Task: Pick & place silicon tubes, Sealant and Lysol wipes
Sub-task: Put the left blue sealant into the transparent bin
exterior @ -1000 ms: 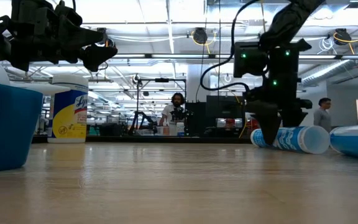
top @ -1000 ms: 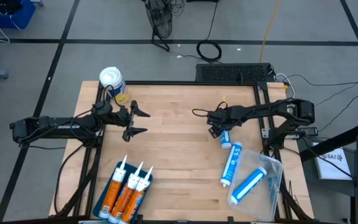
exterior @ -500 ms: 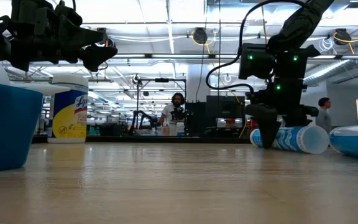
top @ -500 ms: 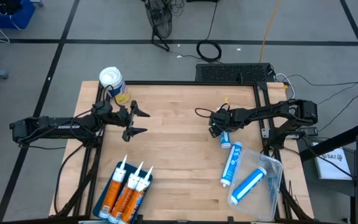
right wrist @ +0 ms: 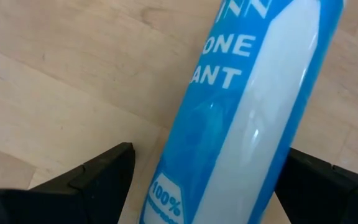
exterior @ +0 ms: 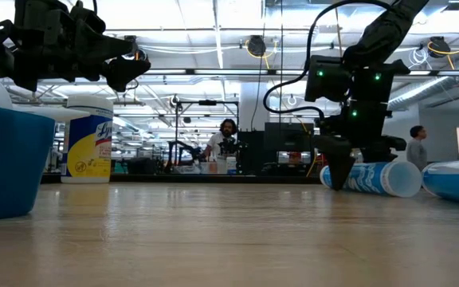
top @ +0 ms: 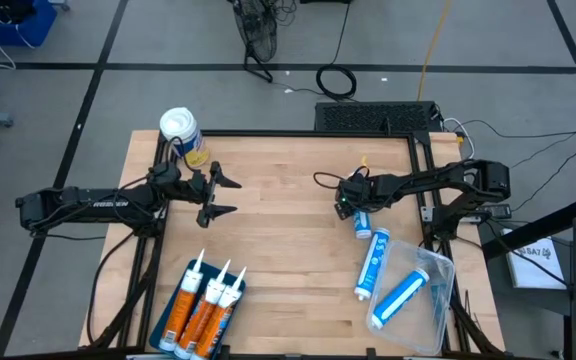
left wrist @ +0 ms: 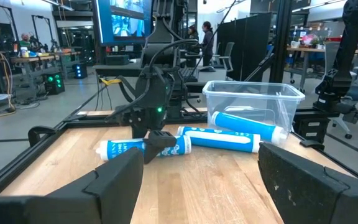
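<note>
My right gripper point(top: 354, 207) is open and points down over a blue silicone tube point(top: 363, 221) that lies on its side on the table. In the right wrist view its fingers point(right wrist: 98, 174) stand on either side of the tube point(right wrist: 241, 118), and a gap shows on one side. A second blue tube point(top: 373, 264) lies nearer the front. The Lysol wipes point(top: 180, 131) stand upright at the far left corner. My left gripper point(top: 222, 196) is open and empty, held above the table near the wipes.
A clear bin point(top: 415, 296) at the near right holds another blue tube. A blue tray point(top: 164, 322) at the near left holds three orange sealant tubes point(top: 204, 312). Bare wood lies in the middle of the table point(top: 288, 250). People stand in the room behind.
My right gripper has come down a little over the blue tube and shifted slightly toward the table's right edge. The tube has stayed where it was.
</note>
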`<state>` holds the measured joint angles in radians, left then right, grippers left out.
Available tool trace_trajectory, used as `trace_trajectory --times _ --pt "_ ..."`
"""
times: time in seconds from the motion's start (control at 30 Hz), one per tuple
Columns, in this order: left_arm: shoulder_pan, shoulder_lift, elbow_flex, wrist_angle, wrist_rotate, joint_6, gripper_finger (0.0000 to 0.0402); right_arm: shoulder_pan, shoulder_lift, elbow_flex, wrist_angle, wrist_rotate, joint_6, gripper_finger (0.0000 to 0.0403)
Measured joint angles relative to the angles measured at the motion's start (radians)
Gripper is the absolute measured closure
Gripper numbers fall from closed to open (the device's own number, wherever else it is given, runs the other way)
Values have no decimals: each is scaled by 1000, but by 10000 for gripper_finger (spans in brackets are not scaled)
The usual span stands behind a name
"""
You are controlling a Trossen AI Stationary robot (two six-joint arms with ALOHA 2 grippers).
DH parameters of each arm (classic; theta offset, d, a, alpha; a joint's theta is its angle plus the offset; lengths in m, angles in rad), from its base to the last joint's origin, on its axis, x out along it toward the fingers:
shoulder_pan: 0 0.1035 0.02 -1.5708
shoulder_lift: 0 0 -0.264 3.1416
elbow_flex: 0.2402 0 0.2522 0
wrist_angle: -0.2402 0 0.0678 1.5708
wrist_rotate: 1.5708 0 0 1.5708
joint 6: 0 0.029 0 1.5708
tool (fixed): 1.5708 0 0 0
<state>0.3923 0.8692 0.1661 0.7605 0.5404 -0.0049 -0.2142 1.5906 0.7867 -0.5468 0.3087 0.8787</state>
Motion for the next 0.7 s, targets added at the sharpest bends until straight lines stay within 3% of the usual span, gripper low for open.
trace_trajectory --times 0.7 --pt "0 0 0 0 0 0 91 0 0 -1 -7 -22 0 64"
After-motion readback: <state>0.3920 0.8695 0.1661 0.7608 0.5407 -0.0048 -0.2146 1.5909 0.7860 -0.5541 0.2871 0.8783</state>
